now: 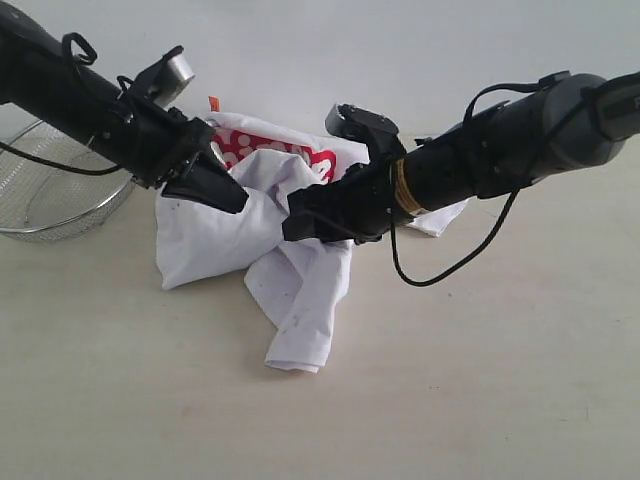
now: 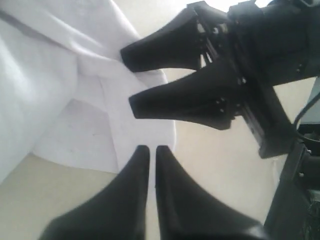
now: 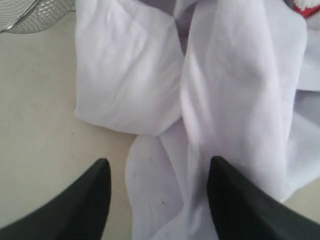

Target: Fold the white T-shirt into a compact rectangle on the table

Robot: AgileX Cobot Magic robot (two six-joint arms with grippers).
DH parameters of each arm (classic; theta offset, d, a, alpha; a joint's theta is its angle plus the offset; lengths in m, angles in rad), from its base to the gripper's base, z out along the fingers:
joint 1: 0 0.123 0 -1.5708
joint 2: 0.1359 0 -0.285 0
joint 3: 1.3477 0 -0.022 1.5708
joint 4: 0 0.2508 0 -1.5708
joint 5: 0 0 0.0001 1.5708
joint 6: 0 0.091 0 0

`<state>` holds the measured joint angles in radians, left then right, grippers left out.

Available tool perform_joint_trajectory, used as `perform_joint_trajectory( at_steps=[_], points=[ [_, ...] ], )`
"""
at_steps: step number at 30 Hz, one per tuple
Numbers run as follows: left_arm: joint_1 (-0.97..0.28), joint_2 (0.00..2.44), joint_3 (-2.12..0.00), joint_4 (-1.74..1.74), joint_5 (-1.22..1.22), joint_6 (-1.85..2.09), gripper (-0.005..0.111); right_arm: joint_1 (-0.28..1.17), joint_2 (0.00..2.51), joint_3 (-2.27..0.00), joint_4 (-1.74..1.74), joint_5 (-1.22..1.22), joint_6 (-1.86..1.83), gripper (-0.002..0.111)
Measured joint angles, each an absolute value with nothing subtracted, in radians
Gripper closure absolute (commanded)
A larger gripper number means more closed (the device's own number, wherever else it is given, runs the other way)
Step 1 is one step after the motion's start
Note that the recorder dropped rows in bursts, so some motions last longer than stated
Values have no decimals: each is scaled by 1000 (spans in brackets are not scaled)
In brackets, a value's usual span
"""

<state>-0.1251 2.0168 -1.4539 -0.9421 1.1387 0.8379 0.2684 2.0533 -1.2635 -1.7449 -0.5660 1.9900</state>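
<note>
The white T-shirt [image 1: 290,280] lies crumpled at centre frame on the table [image 1: 480,380]. The left gripper [image 1: 238,200], jaws pressed together on nothing visible, sits at the bunch's upper left; the right gripper [image 1: 292,228], jaws spread, straddles a ridge, probably to seize and unfurl it

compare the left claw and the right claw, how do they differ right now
The left claw is shut, jaws pressed together; the right claw is open, jaws wide apart. The right claw straddles a fold of the white T-shirt; the left claw shows no cloth in its jaws. Both are black, tapered and held well above the table.
</note>
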Motion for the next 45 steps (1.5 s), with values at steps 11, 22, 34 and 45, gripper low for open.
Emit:
perform_joint_trajectory(
  at_steps=[11,22,34,45],
  points=[
    [-144,2151,-1423,-940,957,806,102,270,2053,-1256,-1746,-726,1989,76],
    [-147,2198,-1423,-918,821,745,102,270,2053,-1256,-1746,-797,1989,76],
    [-149,2198,-1423,-725,696,566,102,270,2053,-1256,-1746,-803,1989,76],
    [-149,2154,-1423,-601,588,432,102,270,2053,-1256,-1746,-829,1988,76]
  ],
)
